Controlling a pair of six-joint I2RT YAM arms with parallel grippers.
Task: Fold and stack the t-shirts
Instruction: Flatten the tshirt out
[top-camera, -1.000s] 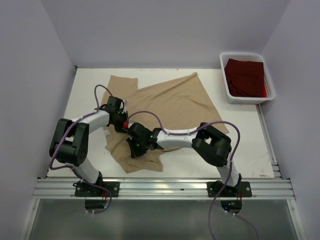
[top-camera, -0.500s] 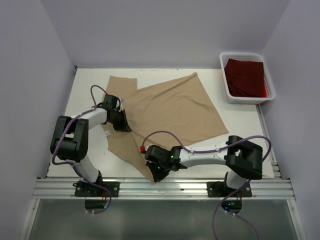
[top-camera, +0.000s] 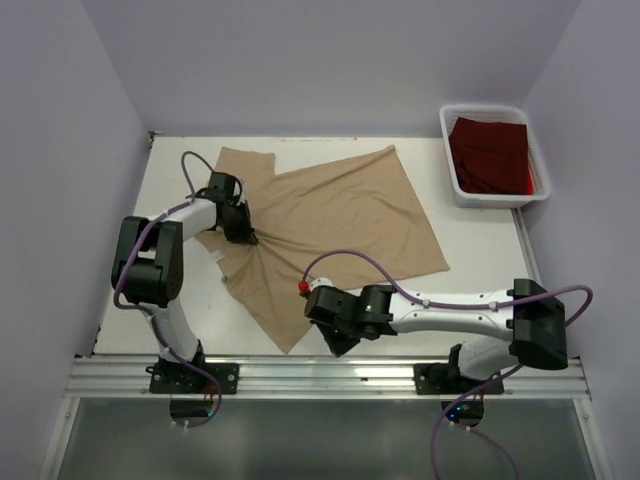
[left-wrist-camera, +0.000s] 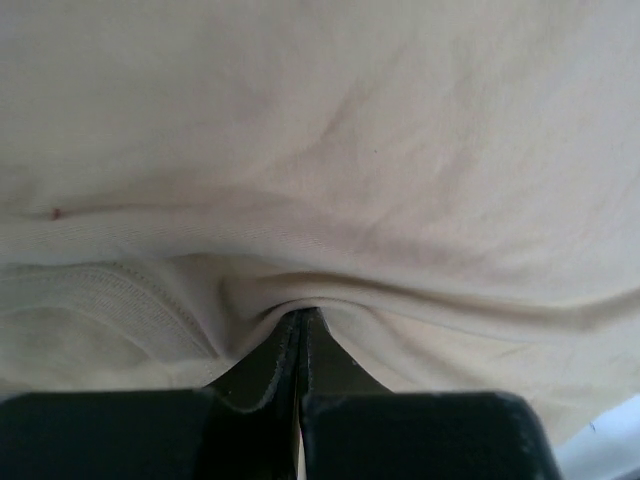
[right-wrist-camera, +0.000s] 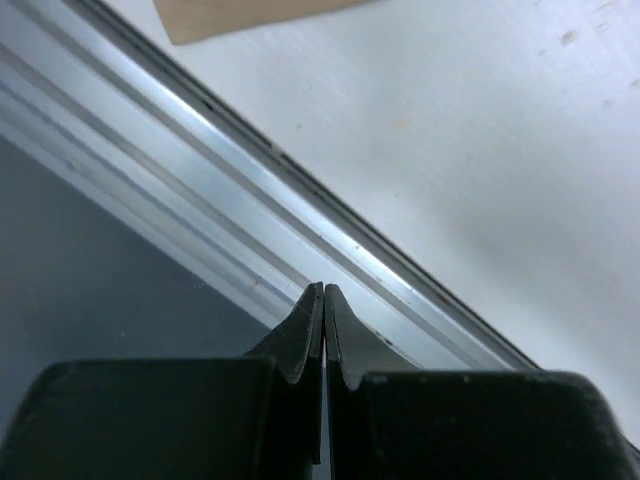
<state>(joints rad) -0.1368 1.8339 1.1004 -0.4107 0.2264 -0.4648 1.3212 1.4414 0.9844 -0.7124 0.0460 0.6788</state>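
**Grip state.** L arm: left gripper (left-wrist-camera: 302, 318) is closed on a pinched fold of the tan t-shirt (top-camera: 340, 215), at the shirt's left side near the ribbed edge. Cloth puckers into the jaws. R arm: right gripper (right-wrist-camera: 323, 295) is closed with nothing between the jaws.

**Item locations.** Tan t-shirt lies spread on the worktop (top-camera: 480, 250), centre-left and not yet folded. Dark red t-shirt (top-camera: 490, 155) sits in the white bin (top-camera: 447, 125) at the far-right corner, well apart from both arms.

**Key relation.**
- Right gripper (top-camera: 338, 345) hangs at the near edge of the worktop, over the aluminium rail (right-wrist-camera: 250, 200), off the cloth.
- The shirt's near corner (top-camera: 285, 348) lies just beside it, toward the robot's left. In the R wrist view only that tip shows, at the upper left.
- Shirt long axis, approx.: diagonal, from the near corner up to the far-right corner. The L grip point sits on the left flank of that line.
- Nearest arm to the free near corner: R. L is occupied.

**Next move (judgement).** R must open its jaws, shift left and slightly away from the rail, then take the near corner. With L holding, the cloth can then be tensioned or folded. Risk: the jaws may close on the bare worktop short of the hem.
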